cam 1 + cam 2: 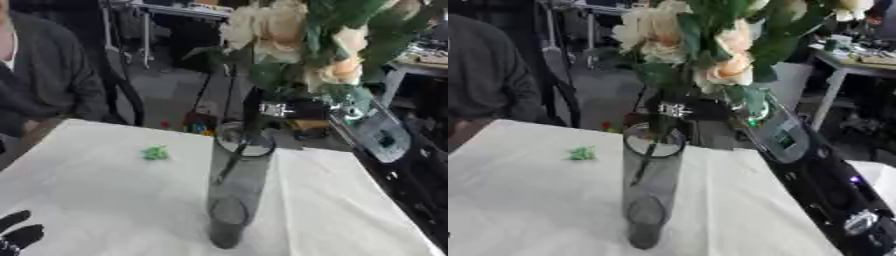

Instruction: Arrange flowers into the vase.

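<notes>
A tall smoky-grey glass vase [238,190] stands upright in the middle of the white table [105,200]. Above it hangs a bunch of cream and peach flowers [710,45] with green leaves. Its dark stems [249,122] reach down into the mouth of the vase. My right hand [682,110] is curled round the stems just above the rim, and its arm [815,170] comes in from the lower right. My left hand [19,232] rests open at the lower left corner, fingers pointing right. The lower ends of the stems are blurred behind the glass.
A small green scrap [156,152] lies on the table to the left of the vase. The table's right edge [385,195] runs close along my right arm. Chairs and desks stand beyond the far edge.
</notes>
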You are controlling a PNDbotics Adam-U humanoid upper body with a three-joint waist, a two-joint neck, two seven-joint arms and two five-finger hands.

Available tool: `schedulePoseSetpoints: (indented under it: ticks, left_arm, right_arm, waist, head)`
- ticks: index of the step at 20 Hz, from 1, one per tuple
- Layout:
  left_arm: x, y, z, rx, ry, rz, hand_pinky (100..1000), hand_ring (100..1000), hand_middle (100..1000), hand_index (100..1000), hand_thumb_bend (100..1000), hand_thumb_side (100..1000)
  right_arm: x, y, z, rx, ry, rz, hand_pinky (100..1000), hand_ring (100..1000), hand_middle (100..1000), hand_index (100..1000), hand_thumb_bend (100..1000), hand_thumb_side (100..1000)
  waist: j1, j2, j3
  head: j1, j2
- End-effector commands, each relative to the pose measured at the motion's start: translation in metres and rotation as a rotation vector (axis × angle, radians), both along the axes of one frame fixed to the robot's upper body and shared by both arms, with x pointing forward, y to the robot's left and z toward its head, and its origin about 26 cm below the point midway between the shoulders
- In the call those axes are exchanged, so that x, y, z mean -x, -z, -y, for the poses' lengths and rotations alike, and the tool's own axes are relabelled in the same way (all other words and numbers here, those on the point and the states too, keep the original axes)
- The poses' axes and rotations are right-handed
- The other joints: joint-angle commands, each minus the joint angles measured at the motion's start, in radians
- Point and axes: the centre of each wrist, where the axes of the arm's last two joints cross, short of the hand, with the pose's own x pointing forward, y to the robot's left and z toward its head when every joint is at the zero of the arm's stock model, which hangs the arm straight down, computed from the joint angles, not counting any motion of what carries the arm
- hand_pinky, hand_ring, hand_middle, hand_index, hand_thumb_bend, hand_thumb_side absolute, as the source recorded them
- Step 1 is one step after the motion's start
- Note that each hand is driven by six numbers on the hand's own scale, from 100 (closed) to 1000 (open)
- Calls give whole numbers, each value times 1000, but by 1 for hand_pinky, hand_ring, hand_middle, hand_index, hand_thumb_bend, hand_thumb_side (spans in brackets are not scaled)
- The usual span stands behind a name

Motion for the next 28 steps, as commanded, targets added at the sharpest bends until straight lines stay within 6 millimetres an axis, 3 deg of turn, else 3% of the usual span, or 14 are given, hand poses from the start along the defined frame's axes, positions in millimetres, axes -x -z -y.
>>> schedulePoseSetpoints:
  ticks: [1, 8, 16, 19, 20, 21, 23, 26, 28]
  left_arm:
    - [-1, -7, -3, -13, -4, 24, 832, 768, 799, 829, 876, 644]
    - [-1, -7, -3, -12, -5, 24, 832, 768, 799, 829, 878, 645]
    - [-1, -7, -3, -11, -6, 24, 831, 766, 799, 828, 879, 646]
    - [-1, -6, -3, -11, -6, 23, 831, 766, 799, 828, 879, 646]
    - [-1, -6, -3, -11, -7, 24, 831, 766, 799, 828, 880, 646]
    - [-1, -6, -3, -10, -7, 24, 831, 766, 799, 828, 880, 646]
    - [-1, -6, -3, -10, -7, 23, 831, 766, 799, 828, 880, 646]
    - [-1, -6, -3, -10, -8, 24, 831, 765, 799, 828, 882, 646]
    - [-1, -6, -3, -9, -8, 24, 831, 765, 799, 827, 881, 647]
  right_arm:
    - [5, -17, 9, 23, 20, 58, 346, 614, 508, 603, 100, 1000]
    - [6, -18, 10, 21, 25, 65, 448, 663, 533, 619, 100, 1000]
    - [6, -19, 11, 12, 30, 73, 669, 788, 611, 649, 100, 1000]
    - [6, -19, 11, 11, 31, 74, 683, 796, 619, 653, 100, 1000]
    - [6, -19, 11, 13, 29, 73, 794, 861, 718, 718, 100, 1000]
    - [6, -18, 10, 15, 28, 72, 838, 889, 754, 758, 100, 1000]
    - [6, -18, 10, 23, 21, 70, 855, 899, 767, 772, 100, 1000]
    - [6, -16, 10, 46, 7, 64, 941, 966, 852, 922, 100, 951]
    - [6, -15, 10, 69, -3, 61, 963, 993, 879, 972, 119, 893]
  waist:
    - [6, -14, -1]
    - [6, -16, 0]
    - [5, -16, -1]
    - [5, -16, -1]
    - [5, -16, 0]
    - [4, -16, 0]
    - [4, -16, 0]
    - [4, -16, 0]
    - [3, -15, 0]
  head:
    - [2, -15]
    - [2, -14]
    - [3, -16]
    - [3, -16]
    - [3, -16]
    - [3, -16]
    - [3, -15]
    - [3, -16]
    - [3, -16]
